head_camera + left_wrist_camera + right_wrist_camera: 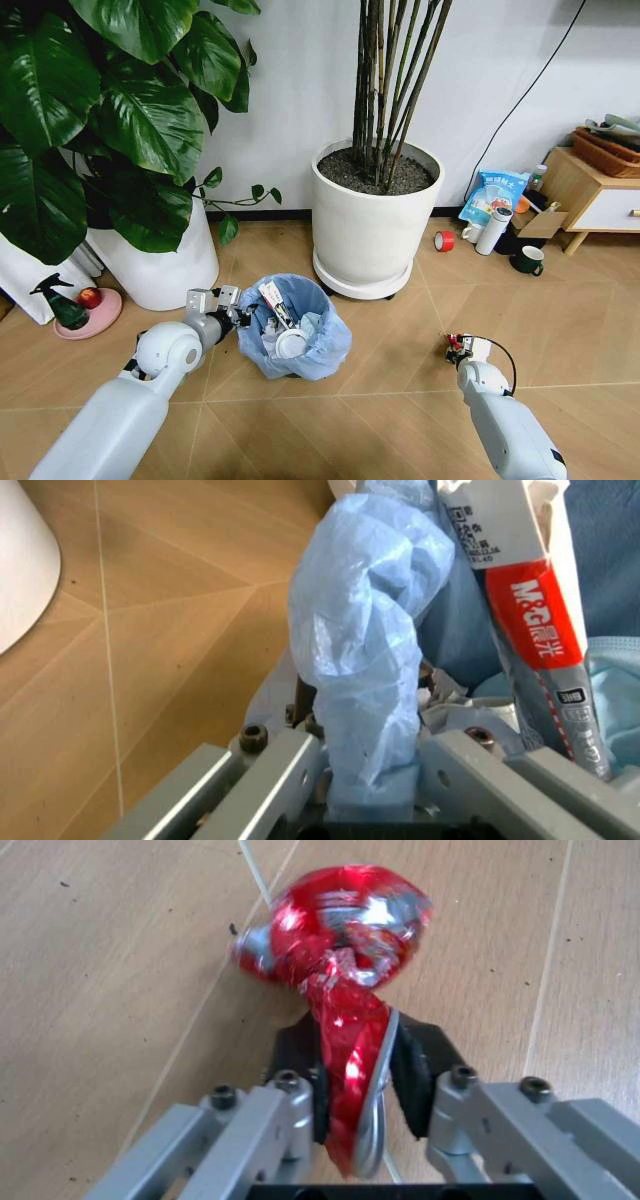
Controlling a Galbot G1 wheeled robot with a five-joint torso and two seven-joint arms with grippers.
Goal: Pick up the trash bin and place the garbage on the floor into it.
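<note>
Looking down from the head camera, we see the trash bin (293, 330) standing on the chevron wood floor (400, 360) in front of the large white plant pot (373, 222), its crinkly light-blue bag (320, 350) folded out over the rim. Inside it lie a white crumpled wad (291, 344) and a long red-and-white M&G wrapper (274, 300) leaning against the far-left wall.

Our left gripper (232, 304) sits at the bin's left edge. In the left wrist view its fingers (275, 769) are clamped on a gathered fold of the blue bag (365, 652) at the rim, with the M&G wrapper (530, 622) just beside that fold and the floor (160, 630) showing on the other side.

Our right gripper (460, 347) is out over the floor well to the right of the bin, apart from it. In the right wrist view its dark pads (415, 1065) are pinched on the twisted tail of a shiny red foil wrapper (340, 967), whose crumpled ball sticks out past the fingertips above the floorboards (120, 990).

Farther back on the right, near the wooden cabinet (595, 195), we see a blue-white bag (493, 193), a roll of red tape (444, 241), a white cylinder (492, 230) and a dark green mug (528, 261). At far left a green spray bottle (60, 302) stands on a pink dish (95, 318) beside another white pot (165, 262).
</note>
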